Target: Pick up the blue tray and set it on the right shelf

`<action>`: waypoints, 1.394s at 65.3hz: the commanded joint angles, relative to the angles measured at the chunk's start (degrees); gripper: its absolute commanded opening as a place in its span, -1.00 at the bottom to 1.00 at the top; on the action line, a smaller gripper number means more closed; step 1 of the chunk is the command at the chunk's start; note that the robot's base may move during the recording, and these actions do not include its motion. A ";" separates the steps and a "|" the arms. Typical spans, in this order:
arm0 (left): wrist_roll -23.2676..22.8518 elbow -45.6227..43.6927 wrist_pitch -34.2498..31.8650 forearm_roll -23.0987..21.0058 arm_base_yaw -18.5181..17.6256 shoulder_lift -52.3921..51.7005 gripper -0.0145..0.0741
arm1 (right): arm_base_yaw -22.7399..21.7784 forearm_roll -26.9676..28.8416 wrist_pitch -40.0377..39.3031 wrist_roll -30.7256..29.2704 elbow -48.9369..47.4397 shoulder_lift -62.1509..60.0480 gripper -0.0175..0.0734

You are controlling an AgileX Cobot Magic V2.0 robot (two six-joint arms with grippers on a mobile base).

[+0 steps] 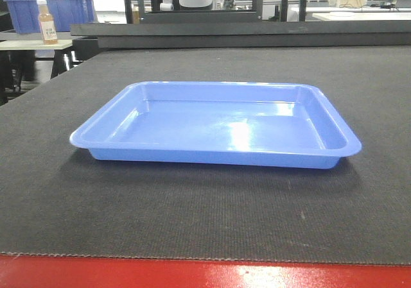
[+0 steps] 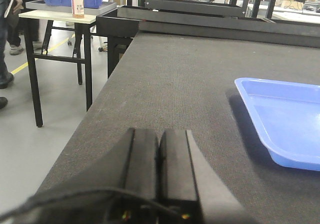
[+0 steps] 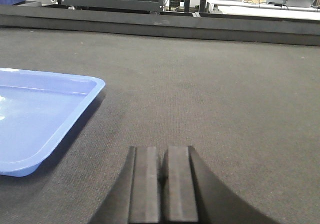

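Desk (image 1: 205, 230), dark woven cover with a red front edge, carries one item only: the tray (image 1: 218, 124), lying flat and empty, well in from every edge. From the left pincer (image 2: 159, 134) the tray is ahead and to the right; from the right pincer (image 3: 162, 151) it is ahead and to the left, so it lies between the two and touches neither. Both pincers are clenched on nothing, the pads together or very nearly so, low over the cover. The shelf is in no view. Hazards, as judged from this layout: (a) a clenched pincer brought forward would strike the flared rim and shove the tray along the cover instead of straddling it, so the jaws must part first; (b) the rim is thin, glossy and sloped outward, so a shallow bite could slide off as the load comes on; (c) a hold at one end only would let the wide, shallow body droop or pivot; (d) with both arms holding, unequal lift would tilt or twist the tray; (e) the shelf being unseen, the carry to the right starts with no view of its height or rail, and the tray's far rim could catch there. The bottle (image 2: 77, 0) on the side table, far ahead and left of the left pincer, plays no part.
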 commanded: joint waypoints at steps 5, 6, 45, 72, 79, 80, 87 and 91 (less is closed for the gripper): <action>0.02 1.83 -4.99 -0.50 0.05 -0.80 -0.78 | 0.02 -0.09 -5.03 -0.46 -1.30 -1.14 -0.49; 0.02 1.83 -4.99 -0.50 0.05 -0.80 -0.78 | 0.02 -0.09 -5.03 -0.46 -1.30 -1.14 -0.49; 0.02 1.83 -7.34 -0.50 0.05 -0.80 -0.78 | 0.02 -0.09 -7.05 -0.46 -1.30 -1.09 -0.49; 0.33 -27.15 13.25 2.18 -0.07 10.93 -0.42 | 0.02 1.27 7.30 0.64 -25.95 4.34 -0.41; 0.33 -33.70 17.10 2.18 -0.07 18.23 0.02 | 0.02 1.27 11.11 0.64 -30.82 10.25 -0.02; 0.33 -34.31 17.38 2.18 -0.07 19.09 0.08 | 0.02 1.27 11.12 0.64 -31.03 11.31 0.08; 0.33 -36.64 17.29 1.79 -0.07 26.19 0.19 | 0.02 1.27 9.28 0.64 -31.23 17.03 0.59; 0.71 -38.76 17.97 1.79 -0.97 29.75 0.19 | 0.10 1.27 8.89 0.64 -31.85 20.21 0.76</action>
